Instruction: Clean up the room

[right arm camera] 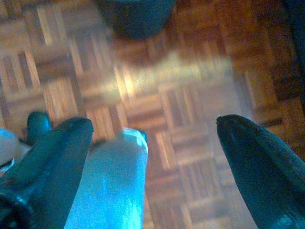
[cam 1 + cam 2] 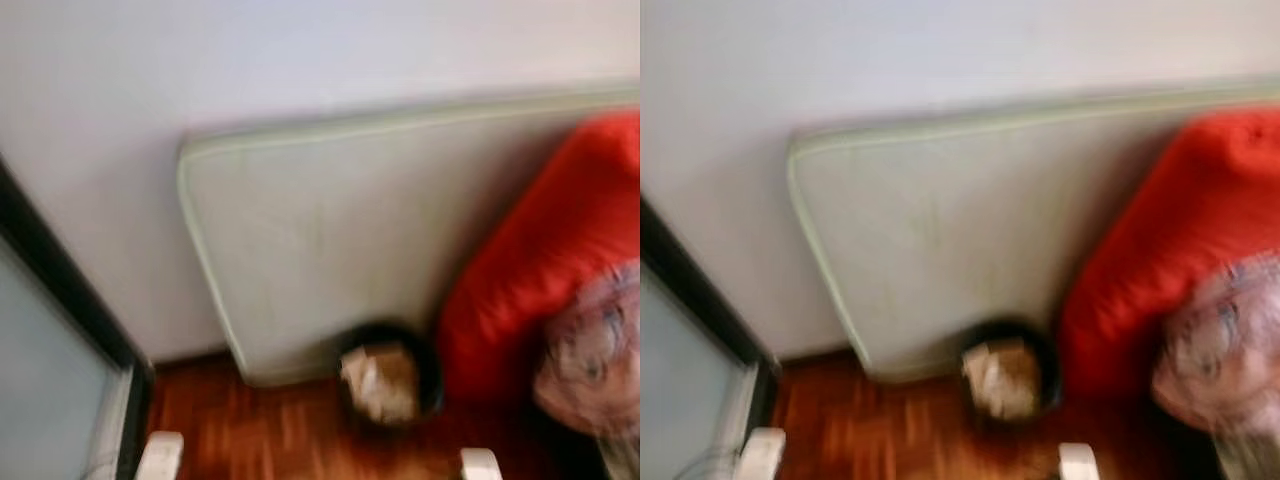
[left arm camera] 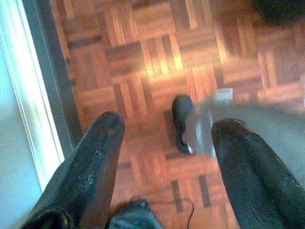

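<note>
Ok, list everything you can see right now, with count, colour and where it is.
Mattress: one, pale greenish white, on edge against the wall.
Bin: one, black, crumpled paper inside, on the floor at the mattress's foot.
Cushion: one, red, right of the bin.
Printed cloth item: one, pinkish, blurred, against the cushion.
Floor: brown parquet.
Door frame: one, black, far left.
Left tool: black fingers open, over the floor.
Right tool: black fingers open, over the floor.
</note>
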`<state>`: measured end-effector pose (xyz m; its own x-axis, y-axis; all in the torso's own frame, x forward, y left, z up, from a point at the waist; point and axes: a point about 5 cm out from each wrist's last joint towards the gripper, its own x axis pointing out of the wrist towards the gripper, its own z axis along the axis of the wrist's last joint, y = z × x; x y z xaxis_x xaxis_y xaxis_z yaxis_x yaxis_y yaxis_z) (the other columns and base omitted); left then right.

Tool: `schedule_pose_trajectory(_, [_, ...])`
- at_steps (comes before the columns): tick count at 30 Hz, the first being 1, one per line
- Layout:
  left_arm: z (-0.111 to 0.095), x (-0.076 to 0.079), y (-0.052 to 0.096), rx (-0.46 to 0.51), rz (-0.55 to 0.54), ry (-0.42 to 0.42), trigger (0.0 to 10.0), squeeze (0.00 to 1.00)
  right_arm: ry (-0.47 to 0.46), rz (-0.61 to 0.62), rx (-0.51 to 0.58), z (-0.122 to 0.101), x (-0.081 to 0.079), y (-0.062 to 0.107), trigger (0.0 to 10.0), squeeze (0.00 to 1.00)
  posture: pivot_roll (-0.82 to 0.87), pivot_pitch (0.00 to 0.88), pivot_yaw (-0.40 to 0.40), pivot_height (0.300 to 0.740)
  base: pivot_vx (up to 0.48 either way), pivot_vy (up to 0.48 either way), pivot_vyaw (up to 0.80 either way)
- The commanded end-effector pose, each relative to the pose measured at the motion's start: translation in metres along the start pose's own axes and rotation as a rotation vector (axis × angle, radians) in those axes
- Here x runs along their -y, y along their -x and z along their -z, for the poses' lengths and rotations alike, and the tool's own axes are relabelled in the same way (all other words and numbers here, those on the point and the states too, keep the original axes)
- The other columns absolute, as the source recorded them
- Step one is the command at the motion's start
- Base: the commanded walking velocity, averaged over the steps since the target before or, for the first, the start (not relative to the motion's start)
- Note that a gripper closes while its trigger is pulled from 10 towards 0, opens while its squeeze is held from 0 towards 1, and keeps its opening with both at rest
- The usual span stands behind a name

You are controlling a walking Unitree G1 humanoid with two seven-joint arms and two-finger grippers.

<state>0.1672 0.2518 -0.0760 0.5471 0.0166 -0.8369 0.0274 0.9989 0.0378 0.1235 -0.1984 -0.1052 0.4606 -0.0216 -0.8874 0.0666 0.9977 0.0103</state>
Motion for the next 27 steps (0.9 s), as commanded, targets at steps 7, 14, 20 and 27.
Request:
schedule_pose_trajectory(7, [-0.0024, -0.0015, -0.0001, 0.001, -0.006, -0.012, 10.0, 0.0, 0.002, -0.011, 0.018, -0.0077, -0.004, -0.0018, 10.0, 0.0, -0.02, 0.0, -0.026, 0.74, 0.0, 0.0, 0.0])
schedule_pose_trajectory(14, [-0.0032, -0.0016, -0.0002, 0.007, -0.012, -0.013, 10.0, 0.0, 0.0, -0.009, 0.019, -0.008, -0.0038, -0.0018, 10.0, 0.0, -0.02, 0.0, -0.027, 0.74, 0.0, 0.0, 0.0])
schedule_pose_trajectory(20, [-0.0039, -0.0021, -0.0003, 0.007, -0.02, -0.023, 10.0, 0.0, -0.007, -0.007, 0.017, -0.0082, -0.0038, -0.0019, 10.0, 0.0, -0.02, 0.0, -0.028, 0.74, 0.0, 0.0, 0.0])
schedule_pose_trajectory(27, [-0.0042, -0.0027, -0.0003, 0.003, -0.027, -0.035, 10.0, 0.0, 0.002, -0.011, 0.008, -0.0079, -0.0039, -0.002, 10.0, 0.0, -0.02, 0.0, -0.027, 0.74, 0.0, 0.0, -0.52])
